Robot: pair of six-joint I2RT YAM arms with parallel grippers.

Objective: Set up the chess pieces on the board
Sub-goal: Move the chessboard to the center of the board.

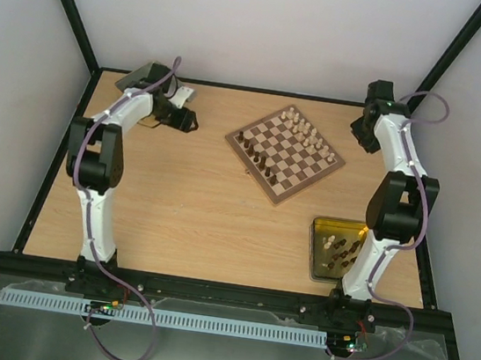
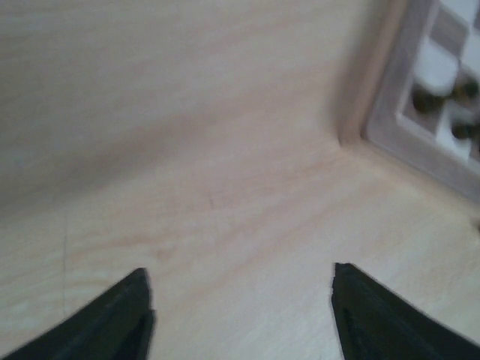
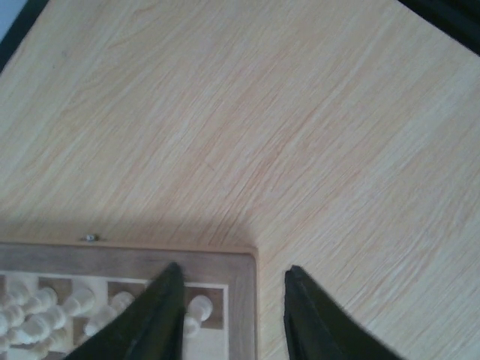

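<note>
Presently, step in hand: a pause between placements, as I judge it; neither claw carries anything.
Board (image 1: pixel 284 153): flat at mid-surface, turned corner-on to the arms.
Cream pieces (image 1: pixel 307 135): ranked along the board's far-right edge, crowded; the exact squares are too small to tell.
Dark pieces (image 1: pixel 257 153): standing along the board's left edge, the row looking incomplete.
Yellow tin (image 1: pixel 311 251): on the surface (image 1: pixel 174 216) by the right arm's base, well apart from the board; several chess pieces (image 1: pixel 332 242) lie inside.
Left claw (image 2: pixel 240 270): jaws wide apart, nothing between them; over bare wood just beside the board's left corner.
Right claw (image 3: pixel 234 268): jaws parted more narrowly, gripping nothing; high over bare wood by the board's right corner.
Progress: partly done, judged from the pieces in the tin.
Next move calls for: bringing a claw back to the tin, singling out one tiny piece from its neighbours, pinching it upright, then setting it on a free square without toppling the crowded ranks.
</note>
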